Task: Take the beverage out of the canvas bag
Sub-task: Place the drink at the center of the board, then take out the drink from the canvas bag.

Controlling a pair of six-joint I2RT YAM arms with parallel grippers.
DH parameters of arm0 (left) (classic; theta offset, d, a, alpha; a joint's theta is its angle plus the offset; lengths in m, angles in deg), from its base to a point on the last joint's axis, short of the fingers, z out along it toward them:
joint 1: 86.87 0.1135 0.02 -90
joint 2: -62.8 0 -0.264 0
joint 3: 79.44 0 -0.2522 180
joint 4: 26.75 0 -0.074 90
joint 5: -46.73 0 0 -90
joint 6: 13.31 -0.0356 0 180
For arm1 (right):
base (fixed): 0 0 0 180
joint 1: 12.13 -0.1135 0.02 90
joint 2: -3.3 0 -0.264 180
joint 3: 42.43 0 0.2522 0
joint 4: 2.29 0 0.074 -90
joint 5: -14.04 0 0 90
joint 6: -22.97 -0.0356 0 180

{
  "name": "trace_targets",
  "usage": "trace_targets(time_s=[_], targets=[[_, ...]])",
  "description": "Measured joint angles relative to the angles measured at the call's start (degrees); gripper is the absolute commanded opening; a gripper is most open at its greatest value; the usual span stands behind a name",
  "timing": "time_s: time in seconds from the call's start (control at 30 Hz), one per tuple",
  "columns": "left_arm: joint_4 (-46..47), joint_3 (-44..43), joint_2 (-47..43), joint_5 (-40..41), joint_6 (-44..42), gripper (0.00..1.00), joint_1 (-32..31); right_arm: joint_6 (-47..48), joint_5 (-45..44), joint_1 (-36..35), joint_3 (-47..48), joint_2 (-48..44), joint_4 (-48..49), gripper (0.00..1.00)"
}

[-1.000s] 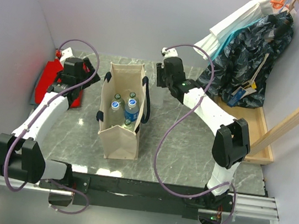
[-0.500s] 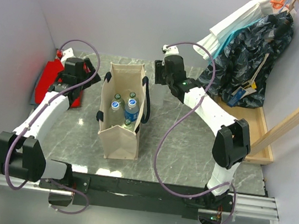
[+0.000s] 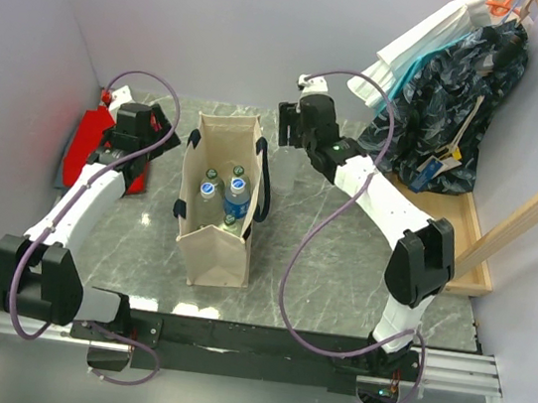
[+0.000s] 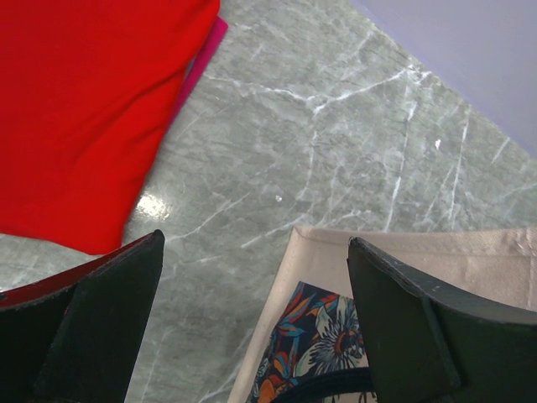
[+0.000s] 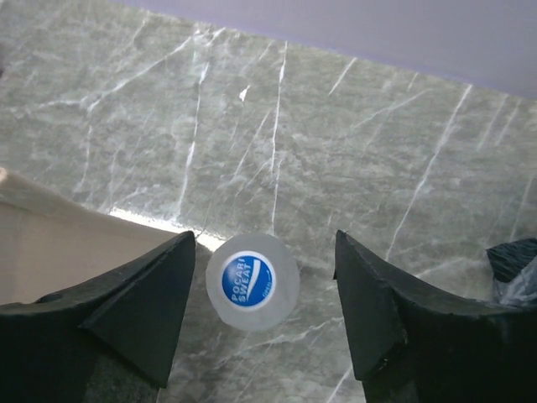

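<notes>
The beige canvas bag stands upright mid-table with navy handles, and several bottles are upright inside it. Its corner with a floral print shows in the left wrist view. One beverage, a bottle with a blue-and-white Pocari Sweat cap, stands on the marble outside the bag, beside the bag's wall. My right gripper hangs open above it, a finger on either side and clear of the cap. My left gripper is open and empty over the table, left of the bag.
A red folded cloth lies at the far left, close to the left gripper. Hanging clothes and a wooden rack fill the back right. The right gripper is behind the bag's right handle.
My right gripper has gone from shut to open, letting go of the bottle, and its wrist has shifted slightly back and right. The left arm has not moved.
</notes>
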Motion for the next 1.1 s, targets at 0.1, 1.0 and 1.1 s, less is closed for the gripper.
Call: trace_targets(time_s=[0.1, 1.0, 1.1], targets=[[-0.4, -0.1, 0.2, 0.8, 0.1, 0.96, 0.0, 0.4, -0.3, 0.0, 1.4, -0.7, -0.9, 0.79], [-0.3, 0.4, -3.6, 0.8, 0.4, 0.96, 0.0, 3.0, -2.0, -3.4, 12.6, -6.4, -11.5, 0.95], [-0.3, 0.4, -3.6, 0.8, 0.4, 0.96, 0.0, 3.7, -2.0, -4.5, 15.3, -6.4, -13.2, 0.96]])
